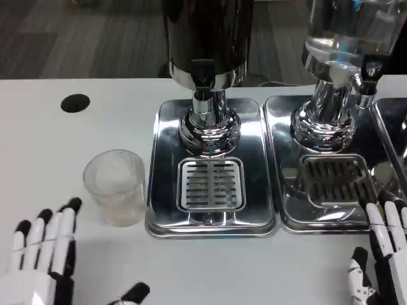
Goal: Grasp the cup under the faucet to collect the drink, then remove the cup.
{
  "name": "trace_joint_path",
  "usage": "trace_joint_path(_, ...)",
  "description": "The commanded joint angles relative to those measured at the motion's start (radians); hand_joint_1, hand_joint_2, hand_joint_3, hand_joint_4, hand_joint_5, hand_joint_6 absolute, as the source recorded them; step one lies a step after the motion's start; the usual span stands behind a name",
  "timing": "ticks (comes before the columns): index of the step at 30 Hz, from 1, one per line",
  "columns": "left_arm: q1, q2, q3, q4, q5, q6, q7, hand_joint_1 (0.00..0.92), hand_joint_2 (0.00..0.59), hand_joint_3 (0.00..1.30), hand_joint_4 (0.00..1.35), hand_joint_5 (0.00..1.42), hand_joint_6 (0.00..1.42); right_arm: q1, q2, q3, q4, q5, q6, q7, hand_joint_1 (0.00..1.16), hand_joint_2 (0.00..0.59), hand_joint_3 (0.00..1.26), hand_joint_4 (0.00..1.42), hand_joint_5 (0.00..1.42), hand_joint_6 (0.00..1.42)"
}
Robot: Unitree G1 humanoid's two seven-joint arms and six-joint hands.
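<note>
white table (76,140) with grey wood-look floor behind it. one clear cup (116,186), two shiny drink dispensers: dark dispenser (205,38) and clear dispenser (346,38), each on its own metal drip tray (162,165), plus one black dot (75,103) on the table. left hand (39,257) hovers flat above the table, fingers spread, holding nothing; the cup stands just ahead of its fingertips, beside the tray, not under the faucet (202,95). right hand (381,254) is open too, fingers pointing at the second tray (289,219).

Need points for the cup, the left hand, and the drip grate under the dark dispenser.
cup (116,184), head view, on its clear side wall.
left hand (39,254), head view, on the fingers.
drip grate (210,184), head view, on the slotted centre.
</note>
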Motion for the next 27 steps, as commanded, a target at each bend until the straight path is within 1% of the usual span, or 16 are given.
trace_joint_path(1,-0.034,-0.018,0.049,-0.002,-0.086,-0.05,-0.004,0.0,0.049,0.0,0.0,0.04,0.0,0.017,-0.001,-0.006,-0.041,-0.011,0.02,0.012,0.01,0.554,0.07,0.0,0.0,0.0)
trace_joint_path(5,-0.099,-0.036,0.076,-0.002,-0.157,-0.044,-0.078,0.0,0.044,0.0,0.0,0.04,0.0,0.027,-0.002,-0.008,-0.053,-0.006,0.025,0.017,0.01,0.554,0.07,0.0,0.0,0.0)
trace_joint_path(8,-0.167,-0.056,0.082,0.021,-0.206,-0.015,-0.149,0.0,0.041,0.0,0.0,0.04,0.0,0.029,0.0,-0.007,-0.048,-0.001,0.023,0.017,0.01,0.554,0.07,0.0,0.0,0.0)
trace_joint_path(16,-0.326,-0.088,0.072,0.087,-0.241,0.061,-0.278,0.0,0.039,0.01,0.0,0.05,0.0,0.024,0.002,-0.007,-0.042,0.006,0.018,0.021,0.02,0.555,0.07,0.0,0.0,0.0)
trace_joint_path(22,-0.396,-0.115,0.07,0.142,-0.246,0.094,-0.305,0.0,0.037,0.01,0.0,0.05,0.0,0.019,0.006,-0.002,-0.034,0.007,0.017,0.025,0.02,0.555,0.07,0.0,0.0,0.0)
trace_joint_path(27,-0.442,-0.125,0.08,0.228,-0.286,0.082,-0.3,0.0,0.035,0.04,0.0,0.1,0.03,0.017,0.007,-0.004,-0.027,0.011,0.017,0.027,0.02,0.555,0.08,0.0,0.0,0.0)
